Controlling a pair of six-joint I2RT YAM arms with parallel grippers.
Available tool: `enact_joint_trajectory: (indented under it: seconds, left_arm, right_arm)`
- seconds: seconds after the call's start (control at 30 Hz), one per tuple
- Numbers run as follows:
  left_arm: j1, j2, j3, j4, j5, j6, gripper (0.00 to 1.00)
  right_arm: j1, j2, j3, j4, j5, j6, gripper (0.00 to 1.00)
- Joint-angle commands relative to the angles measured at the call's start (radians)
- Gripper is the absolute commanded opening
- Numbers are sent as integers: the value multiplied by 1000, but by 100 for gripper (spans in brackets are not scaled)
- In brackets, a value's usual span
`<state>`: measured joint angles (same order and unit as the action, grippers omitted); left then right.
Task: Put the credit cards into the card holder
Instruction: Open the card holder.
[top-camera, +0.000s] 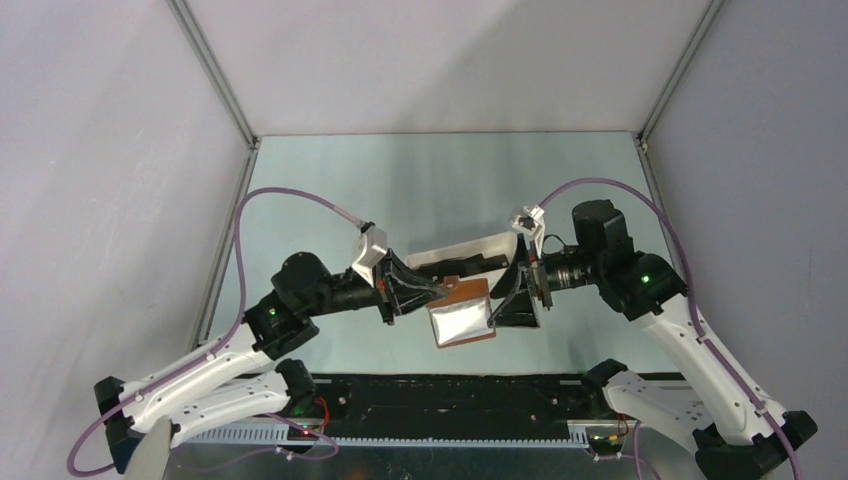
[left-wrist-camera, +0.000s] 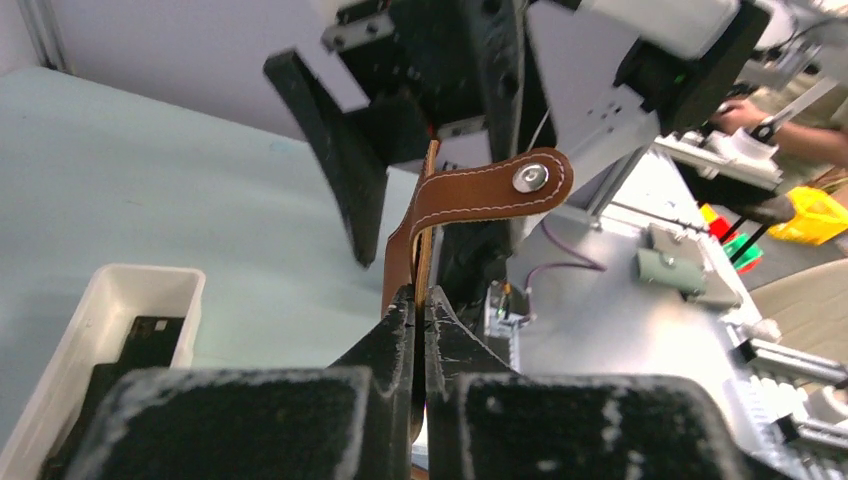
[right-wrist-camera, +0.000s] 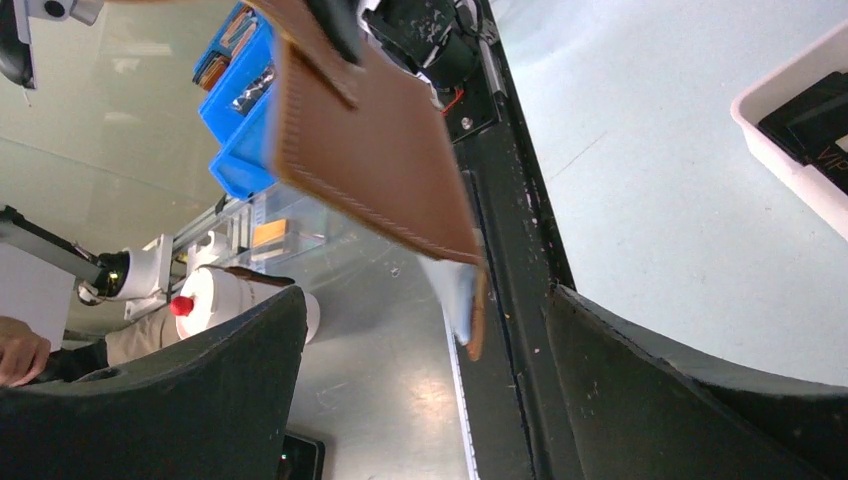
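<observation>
The card holder (top-camera: 462, 318), a brown leather wallet with a pale inner face, hangs unfolded above the table between the two arms. My left gripper (top-camera: 438, 290) is shut on its brown edge; in the left wrist view the fingertips of the left gripper (left-wrist-camera: 420, 300) pinch the leather, and the snap tab (left-wrist-camera: 490, 190) sticks out beyond them. My right gripper (top-camera: 507, 298) stands open just right of the wallet. In the right wrist view the card holder (right-wrist-camera: 370, 150) hangs ahead of the wide-open right gripper (right-wrist-camera: 425, 300), untouched. Dark credit cards (top-camera: 468, 266) lie in the tray.
A white oblong tray (top-camera: 500, 240) stands just behind the wallet; I also see this tray (left-wrist-camera: 100, 330) at lower left from the left wrist and this tray (right-wrist-camera: 790, 140) at upper right from the right wrist. A black rail (top-camera: 450, 395) runs along the near table edge.
</observation>
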<state>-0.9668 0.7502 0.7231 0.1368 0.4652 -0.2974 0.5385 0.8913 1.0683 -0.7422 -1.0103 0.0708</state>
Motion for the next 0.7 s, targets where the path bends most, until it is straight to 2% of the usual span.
enact_joint_trajectory:
  seconds: [0.0, 0.17, 0.3, 0.37, 0.4, 0.43, 0.47, 0.5, 0.53, 0.57, 0.63, 0.67]
  left_arm:
    - [10, 20, 79, 40, 17, -140, 0]
    - [10, 73, 128, 36, 82, -147, 0]
    - [12, 97, 135, 28, 82, -161, 0]
    - [18, 101, 134, 19, 59, -179, 0]
    - [28, 101, 132, 11, 45, -194, 0]
    - [35, 102, 130, 7, 35, -203, 0]
    - [49, 101, 129, 1, 28, -223, 0]
    - [57, 99, 123, -3, 25, -230, 0]
    - [71, 96, 117, -13, 20, -239, 4]
    - [84, 94, 115, -23, 12, -243, 23]
    - [100, 82, 107, -64, -16, -247, 45]
    - [105, 68, 95, -86, -35, -246, 51]
  right_arm:
    - [33, 30, -15, 100, -22, 30, 92]
    - [99, 73, -21, 253, -4, 107, 90]
    - [115, 94, -21, 349, -32, 193, 83]
    - [114, 105, -22, 364, -49, 234, 71]
    - [104, 113, -22, 363, -56, 242, 56]
    - [101, 117, -24, 364, -67, 257, 46]
    - [92, 125, -27, 361, -69, 264, 27]
    - [88, 129, -28, 353, -69, 279, 19]
    - [76, 134, -33, 351, -66, 290, 7]
    - [68, 138, -35, 348, -54, 313, 2]
    - [32, 140, -40, 348, -52, 349, 0]
    - [23, 142, -40, 351, -53, 363, 0]
